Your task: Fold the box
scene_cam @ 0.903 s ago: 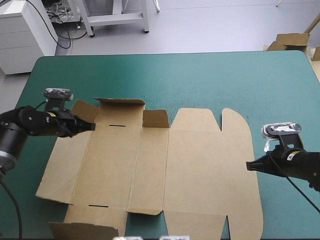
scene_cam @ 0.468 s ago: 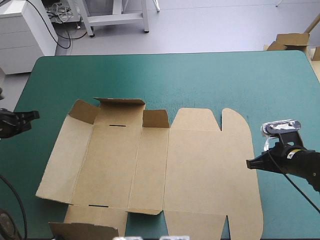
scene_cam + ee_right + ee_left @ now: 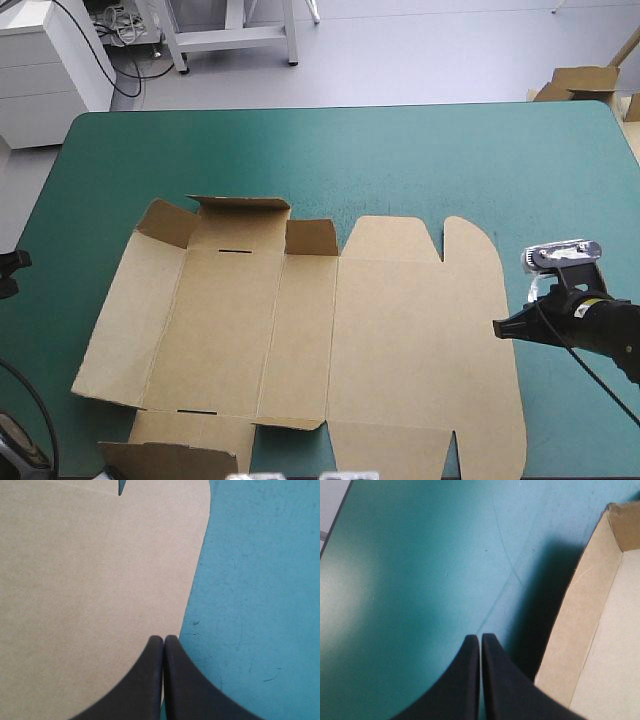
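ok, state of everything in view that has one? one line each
box: flat open sheet on the teal-green cover, not assembled; only the long left side panel and the small flaps at the far and near ends of its left part stand raised.
left gripper: jaws shut, empty, over bare cover beside the box's left edge.
right gripper: jaws shut, empty, tip at the box's right edge.

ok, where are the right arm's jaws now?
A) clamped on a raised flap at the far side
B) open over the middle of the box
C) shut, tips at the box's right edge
C: the right jaws meet in one arch, tips right at the flat edge of the box.
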